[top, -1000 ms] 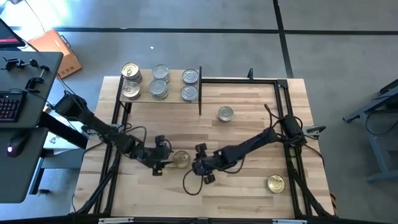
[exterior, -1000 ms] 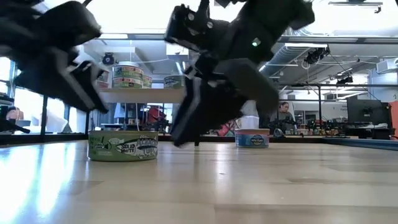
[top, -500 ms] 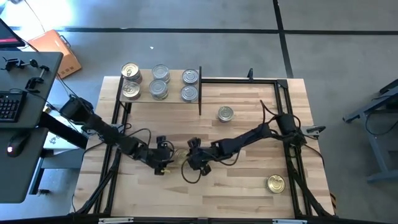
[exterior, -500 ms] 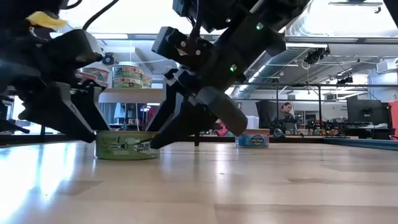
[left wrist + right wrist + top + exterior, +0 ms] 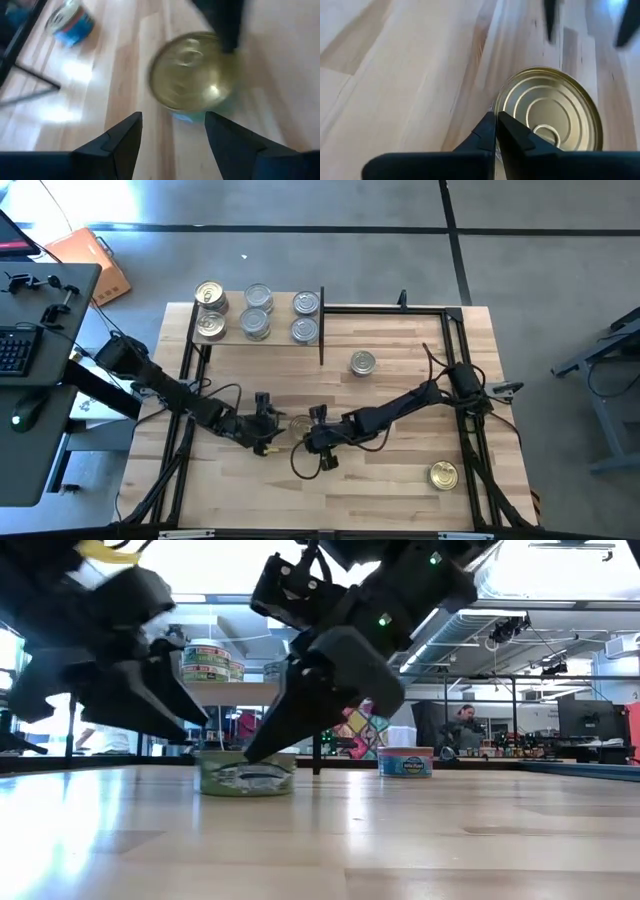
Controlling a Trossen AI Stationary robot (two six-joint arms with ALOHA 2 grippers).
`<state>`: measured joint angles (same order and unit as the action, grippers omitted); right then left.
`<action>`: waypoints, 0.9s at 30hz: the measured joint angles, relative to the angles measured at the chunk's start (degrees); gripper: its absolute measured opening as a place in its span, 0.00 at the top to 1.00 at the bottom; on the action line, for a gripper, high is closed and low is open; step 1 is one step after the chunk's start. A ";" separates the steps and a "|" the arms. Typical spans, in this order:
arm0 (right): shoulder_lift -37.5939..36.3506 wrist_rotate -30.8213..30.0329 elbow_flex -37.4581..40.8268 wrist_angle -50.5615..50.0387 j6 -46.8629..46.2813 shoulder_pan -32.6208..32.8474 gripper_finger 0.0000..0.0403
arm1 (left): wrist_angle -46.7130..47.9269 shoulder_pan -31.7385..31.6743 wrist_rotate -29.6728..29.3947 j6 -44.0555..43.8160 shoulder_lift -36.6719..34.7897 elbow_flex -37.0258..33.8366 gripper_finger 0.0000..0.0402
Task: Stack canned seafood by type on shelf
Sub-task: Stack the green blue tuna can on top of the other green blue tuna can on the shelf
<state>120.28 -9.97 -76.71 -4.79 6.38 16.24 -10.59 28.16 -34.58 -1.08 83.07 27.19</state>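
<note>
A gold-topped can (image 5: pixel 298 425) with a green label (image 5: pixel 247 775) stands on the table between my two grippers. My left gripper (image 5: pixel 270 434) is open on the can's left; its fingers (image 5: pixel 125 137) stop short of the can (image 5: pixel 192 72). My right gripper (image 5: pixel 313 436) is shut at the can's right. The shelf (image 5: pixel 280 320) at the far left carries several cans in stacks, gold tops (image 5: pixel 210 296) on its left, silver tops (image 5: pixel 258 298) beside them. My right gripper touches the gold-topped can's top rim (image 5: pixel 496 107) with its shut fingertips, on the can's near-right side. The fingers (image 5: pixel 290 705) slant down from the table's right. The can stands upright with its bottom on the table.
A silver-topped can (image 5: pixel 362 363) with a blue label (image 5: pixel 405 761) stands right of the shelf. Another gold-topped can (image 5: pixel 444 475) sits near the table's near right corner. A black frame (image 5: pixel 400 307) runs along the table's edges. Bare wood lies along the near edge.
My right gripper has gone toward the table's left, up to the gold-topped can, and has shut. My left gripper has tipped and rolled beside the can. The can has slid a little toward the table's right, staying upright.
</note>
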 joint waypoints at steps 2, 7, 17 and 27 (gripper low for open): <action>-1.01 -0.01 0.10 -1.64 -2.21 0.00 0.99 | -0.14 1.38 0.10 3.06 0.00 0.81 0.48; -3.10 0.17 0.20 -3.39 -6.42 -0.88 1.00 | -1.88 4.09 0.17 11.14 0.62 1.56 0.48; -3.40 0.01 0.00 -2.82 -7.47 -0.96 1.00 | -8.31 4.48 -1.30 13.24 6.44 1.52 0.48; -3.42 -0.04 -0.06 -2.38 -12.16 -2.05 1.00 | -16.78 4.18 -1.46 23.04 14.10 1.52 0.48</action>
<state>116.86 -10.01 -76.77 -7.17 -5.78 14.19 -27.38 32.34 -36.04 21.97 97.17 28.71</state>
